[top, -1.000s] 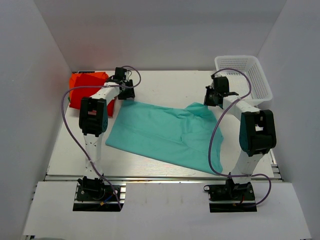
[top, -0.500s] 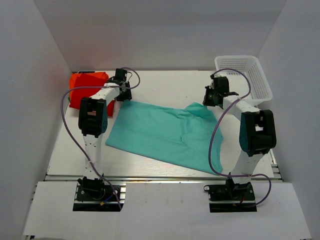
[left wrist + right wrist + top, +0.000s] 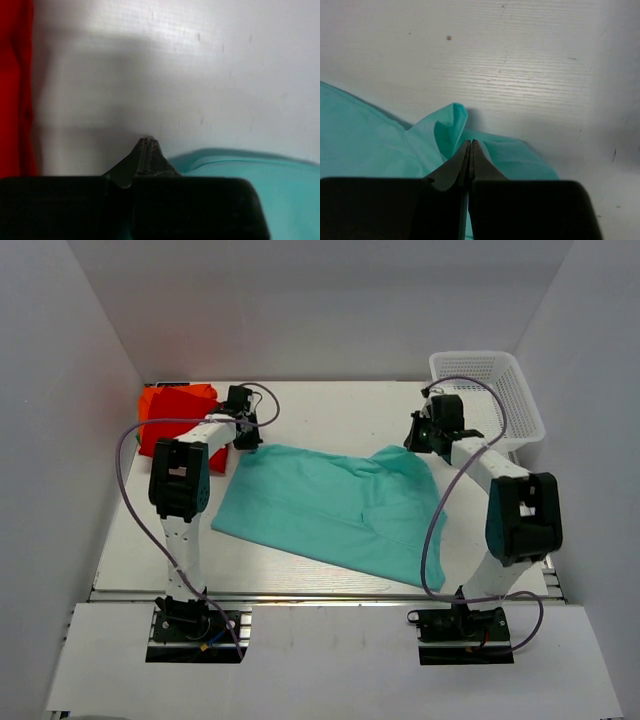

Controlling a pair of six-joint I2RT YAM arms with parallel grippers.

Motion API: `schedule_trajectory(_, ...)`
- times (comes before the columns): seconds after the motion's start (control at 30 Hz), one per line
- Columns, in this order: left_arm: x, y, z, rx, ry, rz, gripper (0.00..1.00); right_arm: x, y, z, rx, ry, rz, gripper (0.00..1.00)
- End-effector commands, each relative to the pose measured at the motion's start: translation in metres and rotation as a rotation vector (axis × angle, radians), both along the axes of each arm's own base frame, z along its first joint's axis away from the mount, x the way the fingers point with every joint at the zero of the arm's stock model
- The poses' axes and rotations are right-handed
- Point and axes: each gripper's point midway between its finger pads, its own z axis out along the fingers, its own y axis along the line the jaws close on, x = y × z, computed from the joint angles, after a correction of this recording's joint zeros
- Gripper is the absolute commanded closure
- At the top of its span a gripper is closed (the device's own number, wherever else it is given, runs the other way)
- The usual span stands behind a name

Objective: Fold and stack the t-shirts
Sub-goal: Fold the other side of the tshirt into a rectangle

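Note:
The teal t-shirt (image 3: 330, 505) lies spread across the middle of the table, rumpled toward its far right corner. My left gripper (image 3: 243, 436) is down at its far left corner, jaws shut (image 3: 146, 141); the teal edge (image 3: 260, 170) runs in under the fingers. My right gripper (image 3: 421, 436) is shut (image 3: 470, 142) on a raised fold of the teal cloth (image 3: 447, 125) at the far right corner. The red t-shirt (image 3: 178, 418) lies folded at the back left, an orange edge (image 3: 150, 398) showing behind it. A strip of the red t-shirt (image 3: 15, 85) fills the left edge of the left wrist view.
A white mesh basket (image 3: 490, 390) stands at the back right, just beyond my right arm. White walls close in the table (image 3: 340, 405) on three sides. Purple cables loop from both arms.
My left gripper has closed at the teal shirt's far left corner. Both arms have shifted slightly outward; the right gripper stays shut on its fold.

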Motion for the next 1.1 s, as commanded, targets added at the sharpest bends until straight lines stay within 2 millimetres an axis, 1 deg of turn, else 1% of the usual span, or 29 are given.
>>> schedule_trajectory(0.0, -0.008, -0.009, 0.058, -0.054, -0.124, -0.030, 1.00, -0.015, 0.009, 0.045, 0.048, -0.136, 0.048, 1.00)
schedule_trajectory(0.03, -0.011, -0.008, 0.062, -0.056, -0.135, -0.030, 1.00, -0.019, 0.011, 0.048, 0.053, -0.154, 0.055, 1.00)
schedule_trajectory(0.07, -0.020, -0.006, 0.056, -0.053, -0.120, -0.030, 1.00, -0.034, 0.007, 0.050, 0.056, -0.157, 0.045, 1.00)
schedule_trajectory(0.1, -0.019, -0.005, 0.069, -0.052, -0.162, -0.023, 1.00, -0.040, 0.008, 0.050, 0.061, -0.155, 0.045, 1.00)
schedule_trajectory(0.13, -0.023, -0.004, 0.071, -0.053, -0.167, -0.023, 1.00, -0.049, 0.007, 0.042, 0.057, -0.134, 0.044, 1.00)
schedule_trajectory(0.17, -0.030, -0.001, 0.064, -0.043, -0.149, -0.017, 1.00, -0.061, 0.005, 0.048, 0.062, -0.152, 0.043, 1.00)
schedule_trajectory(0.2, -0.033, 0.002, 0.064, -0.031, -0.148, -0.009, 1.00, -0.065, 0.003, 0.047, 0.061, -0.152, 0.037, 1.00)
schedule_trajectory(0.23, -0.036, 0.004, 0.070, -0.033, -0.159, 0.005, 1.00, -0.076, 0.004, 0.036, 0.064, -0.124, 0.038, 1.00)
schedule_trajectory(0.27, -0.042, 0.005, 0.065, -0.030, -0.144, 0.005, 1.00, -0.085, 0.003, 0.039, 0.064, -0.136, 0.041, 1.00)
schedule_trajectory(0.3, -0.043, 0.007, 0.067, -0.025, -0.154, 0.011, 1.00, -0.094, 0.002, 0.031, 0.062, -0.115, 0.042, 1.00)
schedule_trajectory(0.33, -0.046, 0.008, 0.067, -0.025, -0.154, 0.011, 1.00, -0.099, 0.002, 0.035, 0.062, -0.124, 0.045, 1.00)
schedule_trajectory(0.4, -0.054, 0.015, 0.071, 0.001, -0.167, 0.033, 1.00, -0.116, 0.002, 0.026, 0.064, -0.096, 0.051, 1.00)
schedule_trajectory(0.43, -0.056, 0.017, 0.073, 0.000, -0.176, 0.049, 1.00, -0.121, 0.001, 0.029, 0.072, -0.104, 0.046, 1.00)
schedule_trajectory(0.47, -0.064, 0.023, 0.067, 0.022, -0.162, 0.063, 1.00, -0.125, 0.005, 0.031, 0.089, -0.107, 0.060, 1.00)
schedule_trajectory(0.5, -0.064, 0.025, 0.074, 0.025, -0.185, 0.070, 1.00, -0.137, 0.009, 0.028, 0.106, -0.104, 0.080, 1.00)
schedule_trajectory(0.53, -0.068, 0.026, 0.067, 0.027, -0.175, 0.070, 1.00, -0.142, 0.011, 0.029, 0.121, -0.103, 0.093, 1.00)
schedule_trajectory(0.57, -0.067, 0.027, 0.072, 0.032, -0.188, 0.076, 1.00, -0.150, 0.013, 0.020, 0.127, -0.075, 0.097, 1.00)
schedule_trajectory(0.6, -0.071, 0.028, 0.067, 0.034, -0.177, 0.076, 1.00, -0.157, 0.014, 0.023, 0.134, -0.088, 0.107, 1.00)
schedule_trajectory(0.63, -0.074, 0.028, 0.063, 0.037, -0.166, 0.075, 1.00, -0.164, 0.017, 0.018, 0.141, -0.069, 0.122, 1.00)
schedule_trajectory(0.67, -0.073, 0.031, 0.063, 0.047, -0.168, 0.084, 1.00, -0.171, 0.016, 0.014, 0.142, -0.042, 0.121, 1.00)
schedule_trajectory(0.7, -0.073, 0.031, 0.063, 0.047, -0.168, 0.084, 1.00, -0.176, 0.016, 0.017, 0.145, -0.048, 0.125, 1.00)
schedule_trajectory(0.73, -0.076, 0.034, 0.059, 0.060, -0.160, 0.092, 1.00, -0.187, 0.017, 0.005, 0.142, -0.015, 0.131, 1.00)
schedule_trajectory(0.77, -0.076, 0.035, 0.060, 0.062, -0.161, 0.105, 1.00, -0.190, 0.017, 0.006, 0.151, -0.015, 0.125, 1.00)
schedule_trajectory(0.8, -0.076, 0.035, 0.063, 0.059, -0.170, 0.106, 1.00, -0.195, 0.019, 0.002, 0.159, -0.004, 0.130, 1.00)
schedule_trajectory(0.83, -0.075, 0.037, 0.064, 0.069, -0.172, 0.113, 1.00, -0.204, 0.022, -0.004, 0.172, 0.015, 0.149, 1.00)
schedule_trajectory(0.87, -0.077, 0.038, 0.062, 0.071, -0.162, 0.113, 1.00, -0.209, 0.024, -0.006, 0.183, 0.028, 0.155, 1.00)
schedule_trajectory(0.93, -0.079, 0.038, 0.061, 0.074, -0.153, 0.112, 1.00, -0.222, 0.031, -0.014, 0.210, 0.053, 0.190, 1.00)
schedule_trajectory(0.97, -0.081, 0.040, 0.060, 0.080, -0.145, 0.126, 1.00, -0.231, 0.039, -0.017, 0.231, 0.078, 0.223, 1.00)
schedule_trajectory(1.07, -0.083, 0.045, 0.059, 0.092, -0.141, 0.160, 1.00, -0.253, 0.045, -0.040, 0.273, 0.162, 0.239, 1.00)
